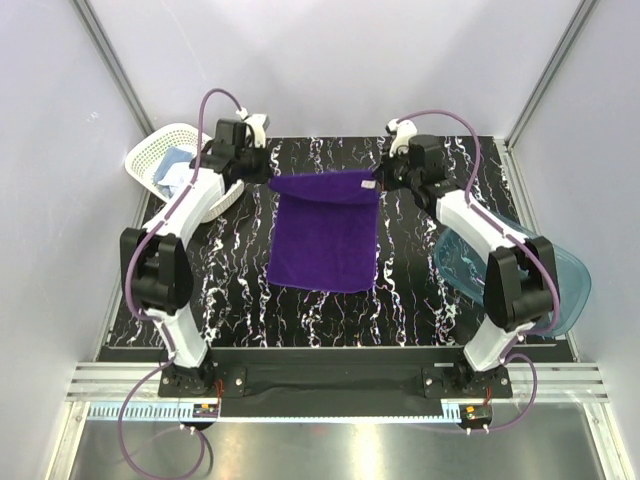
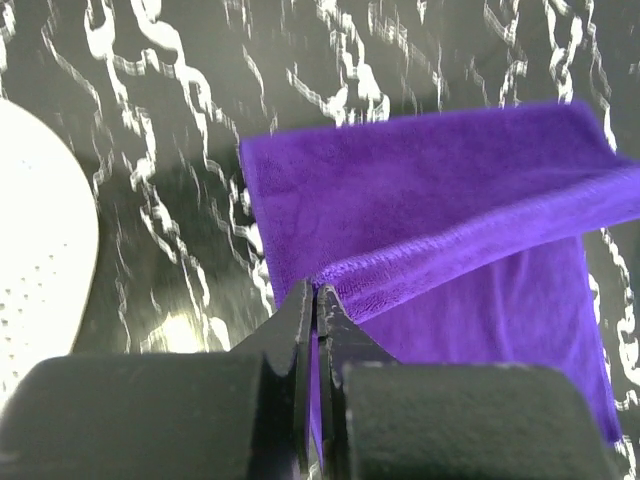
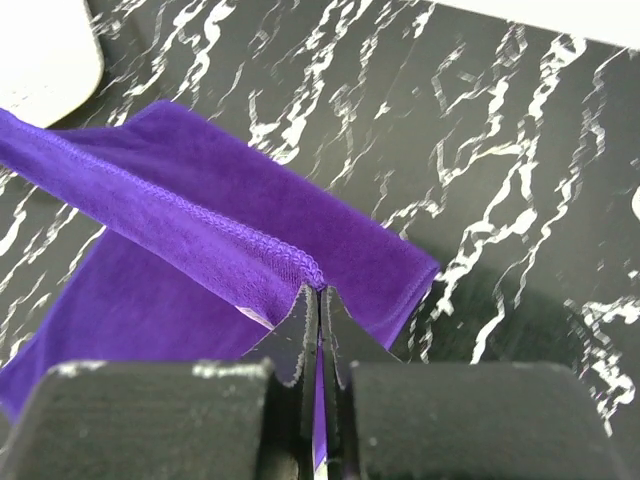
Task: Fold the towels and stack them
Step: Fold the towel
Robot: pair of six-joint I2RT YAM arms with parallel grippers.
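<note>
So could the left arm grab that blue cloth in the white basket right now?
Probably not yet. The basket sits close beside the left hand, but that hand is pinched shut on a corner of the purple towel, so it would have to let go first.

The towel (image 1: 323, 232) lies in the middle; basket (image 1: 147, 152) behind-left; tub (image 1: 575, 283) at right.

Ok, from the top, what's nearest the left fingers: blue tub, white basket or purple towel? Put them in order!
1. Purple towel: its corner is pinched in the left fingers.
2. White basket: close by, at the far-left corner.
3. Blue tub: way over at the right edge.
</note>
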